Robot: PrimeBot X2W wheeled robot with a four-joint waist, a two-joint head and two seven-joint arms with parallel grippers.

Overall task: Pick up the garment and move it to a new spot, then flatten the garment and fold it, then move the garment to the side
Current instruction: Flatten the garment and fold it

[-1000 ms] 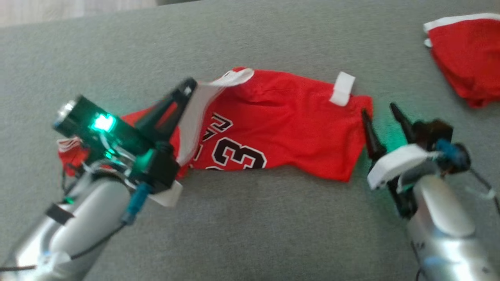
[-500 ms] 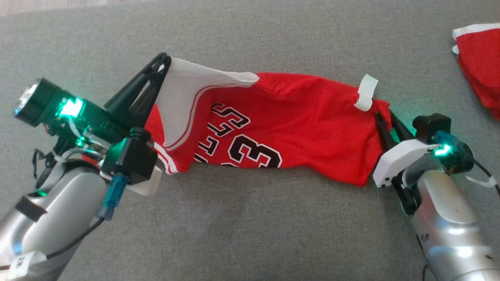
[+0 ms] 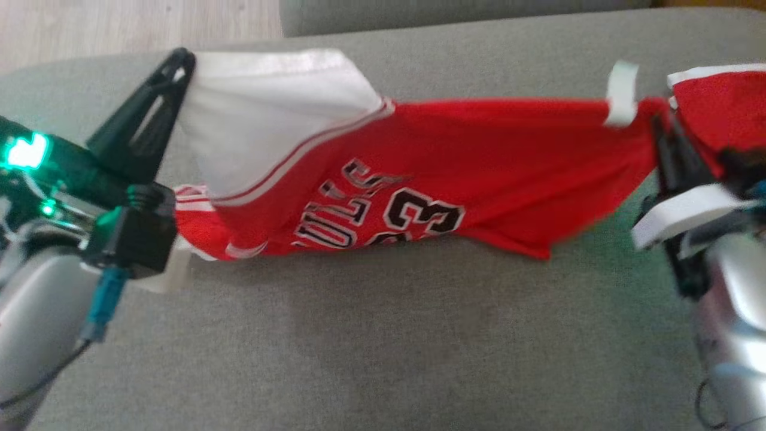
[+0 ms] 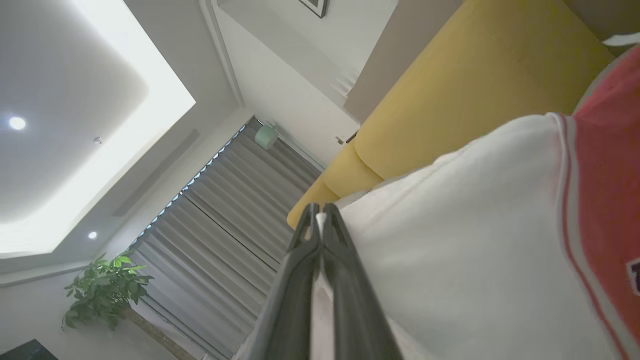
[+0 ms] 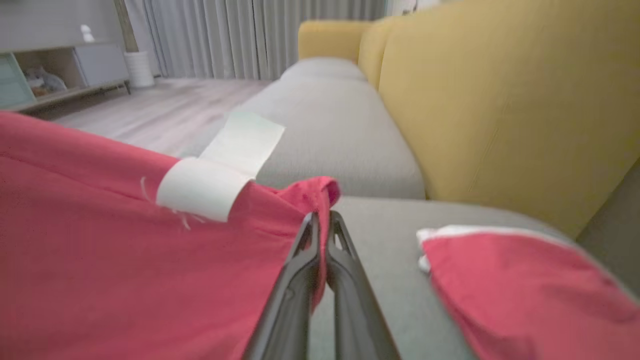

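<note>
The garment (image 3: 455,173) is a red jersey with a white shoulder panel, black lettering and a number ending in 3. It hangs stretched between both arms above the grey sofa seat (image 3: 383,347). My left gripper (image 3: 179,60) is shut on the white corner at the upper left; the left wrist view shows white cloth (image 4: 475,250) pinched between the fingertips of the left gripper (image 4: 320,217). At the right edge, my right gripper (image 3: 658,120) is shut on the red hem, and in the right wrist view the right gripper (image 5: 322,217) pinches red fabric (image 5: 100,240) beside a white tag (image 5: 200,187).
A second red piece with white trim (image 3: 718,102) lies on the seat behind my right gripper, also seen as red cloth (image 5: 510,285). A yellow sofa back (image 5: 500,100) rises on one side. Wooden floor (image 3: 131,24) lies past the seat's far edge.
My right gripper closed on the red hem. Both grippers rose and spread apart, lifting and stretching the jersey off the seat. The head camera also shifted.
</note>
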